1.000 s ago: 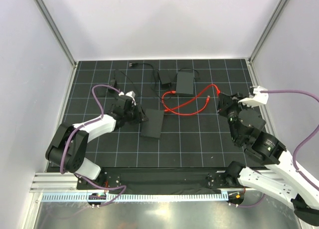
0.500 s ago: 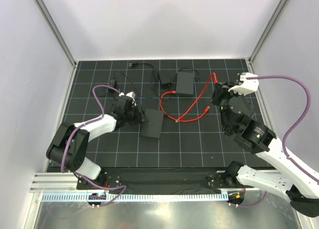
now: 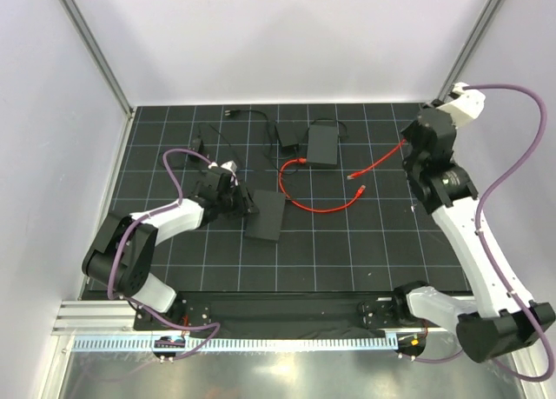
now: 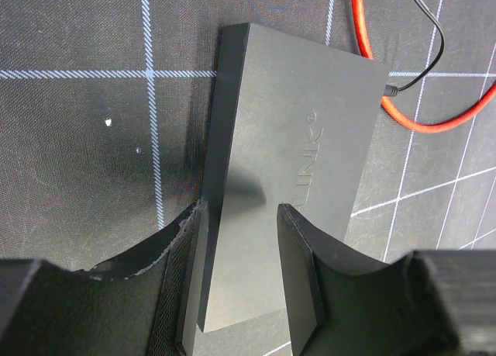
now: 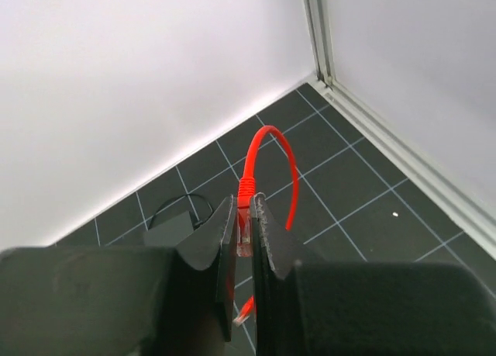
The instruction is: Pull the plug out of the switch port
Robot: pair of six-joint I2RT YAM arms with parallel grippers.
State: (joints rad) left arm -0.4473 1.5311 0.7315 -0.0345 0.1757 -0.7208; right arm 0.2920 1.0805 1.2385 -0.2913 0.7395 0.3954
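The right arm (image 3: 469,234) has swung up and away from the switch (image 3: 266,215) since half a second ago. It now reaches toward the enclosure's corner, far right of the switch, and the red cable (image 3: 304,203) has been drawn out after it. The left arm (image 3: 165,218) has stayed low on the black gridded mat (image 3: 347,260), reaching the switch from its left.

The switch lies flat. The left gripper (image 4: 242,212) straddles its left edge, with one finger beside that long side and the other over the top face. A second black box (image 3: 323,144) sits beyond the switch, toward the back wall, apart from it.

One red cable loops on the mat just right of the switch, and a separate short one hangs from the right gripper (image 5: 244,216). A thin black lead (image 4: 422,38) meets the switch's far end.

The right gripper's fingers are pinched on the red plug (image 5: 246,189). The plug is held in the air, well apart from the switch, and the cable arcs over above it.
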